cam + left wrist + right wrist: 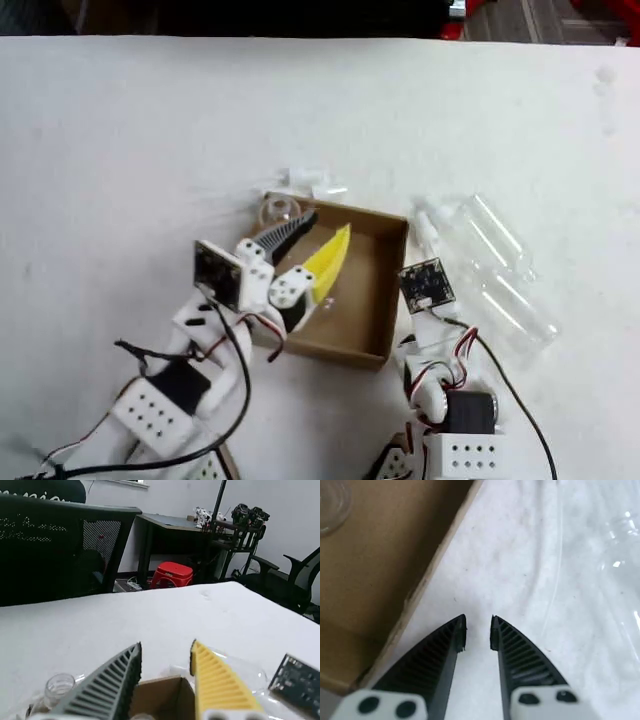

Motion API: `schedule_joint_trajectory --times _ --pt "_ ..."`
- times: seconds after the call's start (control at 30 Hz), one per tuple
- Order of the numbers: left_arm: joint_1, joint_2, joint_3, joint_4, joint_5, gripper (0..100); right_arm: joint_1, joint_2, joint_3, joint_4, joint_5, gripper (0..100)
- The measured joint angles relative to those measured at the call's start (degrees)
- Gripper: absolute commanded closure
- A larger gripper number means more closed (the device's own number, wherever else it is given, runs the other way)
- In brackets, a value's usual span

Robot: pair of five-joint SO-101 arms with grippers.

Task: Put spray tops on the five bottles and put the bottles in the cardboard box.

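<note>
left gripper (330,222) spread over cardboard box (368,285), right gripper (478,625) slightly parted beside it.

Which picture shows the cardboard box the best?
The high view: nearly the whole box is seen from above, with its walls and floor. The left wrist view catches one corner of it; the right wrist view has part of its floor and one edge.

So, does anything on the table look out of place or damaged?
Nothing looks damaged or spilled. Two clear bottles lie on their sides beside the cardboard box, and another bottle at the box's far corner stands with an open neck, no spray top on it.
</note>
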Motion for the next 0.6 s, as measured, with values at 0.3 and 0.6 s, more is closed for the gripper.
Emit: schedule_joint_trajectory --times 0.3,0.6 --pt "-3.7 -12.9 -20.2 31.6 0.8 85 0.0 0.0 0.0 0.0 0.0 93.2" --pt "-19.3 -17.6 -29.4 48.9 1.0 85 0.0 0.0 0.0 0.0 0.0 93.0"
